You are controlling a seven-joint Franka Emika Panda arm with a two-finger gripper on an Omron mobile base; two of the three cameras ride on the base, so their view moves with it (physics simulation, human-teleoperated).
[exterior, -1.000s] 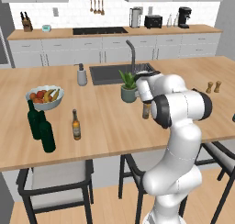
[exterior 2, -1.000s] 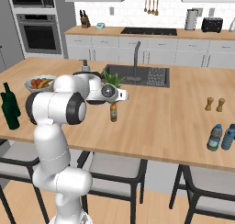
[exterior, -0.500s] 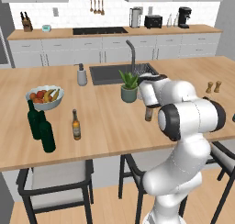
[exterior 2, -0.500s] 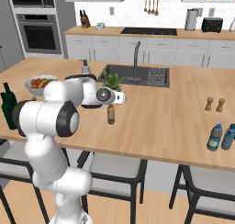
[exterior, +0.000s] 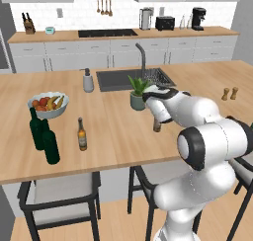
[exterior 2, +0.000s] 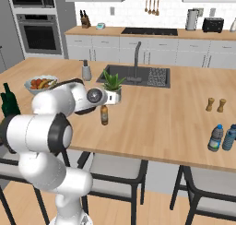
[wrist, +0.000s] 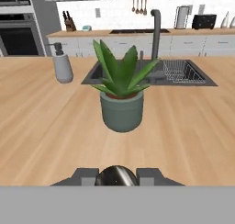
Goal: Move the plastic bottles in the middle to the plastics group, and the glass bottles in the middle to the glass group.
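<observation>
1. The gripper is squeezed tight on the brown bottle, mid-frame in the right base view.
2. The bottle stands straight up, hanging under the gripper.
3. The glass group waits far left in the left base view.

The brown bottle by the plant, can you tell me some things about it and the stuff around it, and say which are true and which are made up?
1. The brown beer bottle stands upright near the potted plant. True.
2. The gripper has its jaws shut on the brown beer bottle's top. True.
3. The fruit bowl is lying in the sink. False: it sits on the wooden counter, near the green wine bottles.
4. Two blue plastic bottles stand close together near the counter's front edge. True.
5. The soap dispenser has tipped over. False: it stands upright beside the sink.
</observation>
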